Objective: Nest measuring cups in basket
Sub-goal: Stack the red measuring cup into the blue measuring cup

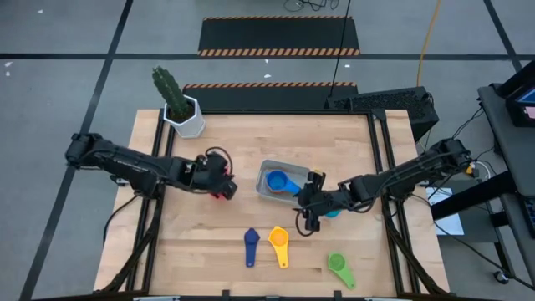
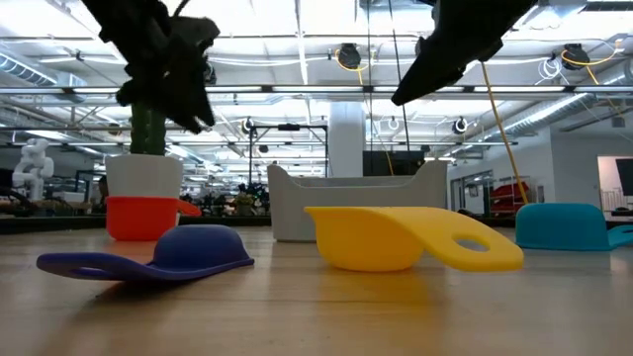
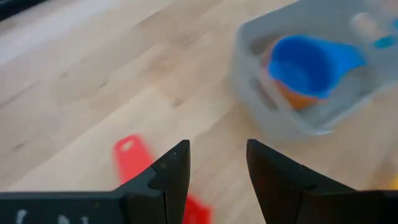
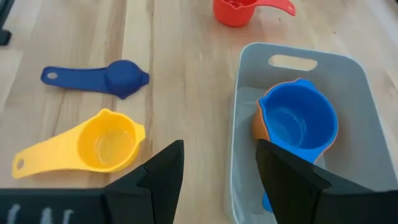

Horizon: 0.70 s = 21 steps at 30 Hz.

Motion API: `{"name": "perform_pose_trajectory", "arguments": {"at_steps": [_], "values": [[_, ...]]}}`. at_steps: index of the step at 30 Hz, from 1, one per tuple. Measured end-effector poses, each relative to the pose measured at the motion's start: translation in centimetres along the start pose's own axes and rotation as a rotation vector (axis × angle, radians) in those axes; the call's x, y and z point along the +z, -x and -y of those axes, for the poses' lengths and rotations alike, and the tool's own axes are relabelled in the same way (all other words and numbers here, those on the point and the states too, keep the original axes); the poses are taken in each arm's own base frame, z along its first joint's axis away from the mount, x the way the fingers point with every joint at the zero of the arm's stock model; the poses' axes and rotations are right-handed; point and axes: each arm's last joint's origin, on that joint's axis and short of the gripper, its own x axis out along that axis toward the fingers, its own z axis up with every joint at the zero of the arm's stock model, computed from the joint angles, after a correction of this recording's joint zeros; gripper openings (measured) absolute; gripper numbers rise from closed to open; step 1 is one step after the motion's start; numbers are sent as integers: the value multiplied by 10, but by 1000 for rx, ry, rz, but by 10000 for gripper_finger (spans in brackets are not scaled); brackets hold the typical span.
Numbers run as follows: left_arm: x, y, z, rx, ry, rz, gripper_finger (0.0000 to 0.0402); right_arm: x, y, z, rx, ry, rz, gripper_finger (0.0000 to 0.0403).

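Nested blue-in-orange plastic measuring cups (image 4: 297, 121) in pale grey-blue rectangular plastic basket (image 4: 339, 65), navy scoop (image 4: 96, 77) handle pointing away from basket; left gripper (image 3: 214, 165) and right gripper (image 4: 217, 165) fingers parted, empty.

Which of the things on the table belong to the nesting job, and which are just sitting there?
Job: basket; blue cup nested in orange cup; red cup; navy cup; yellow cup; green cup; light blue cup.
Just there: cactus pot.

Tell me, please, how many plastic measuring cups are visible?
7: blue nested in orange inside the grey basket; red left of it; light blue right; navy, yellow, green in front.
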Motion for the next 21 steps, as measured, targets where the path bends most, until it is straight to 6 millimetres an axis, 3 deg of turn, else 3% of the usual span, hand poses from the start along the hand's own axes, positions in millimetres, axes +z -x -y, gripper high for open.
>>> {"name": "perform_pose_trajectory", "arguments": {"at_steps": [6,11,21], "values": [[16,-4,-14,167,68,-181,159,0,0,1,-2,63,-1,194],[25,-26,-18,149,108,-362,159,-1,0,1,-6,115,-17,194],[30,-69,-34,249,122,-465,164,-2,0,1,-7,166,-22,194]]}}
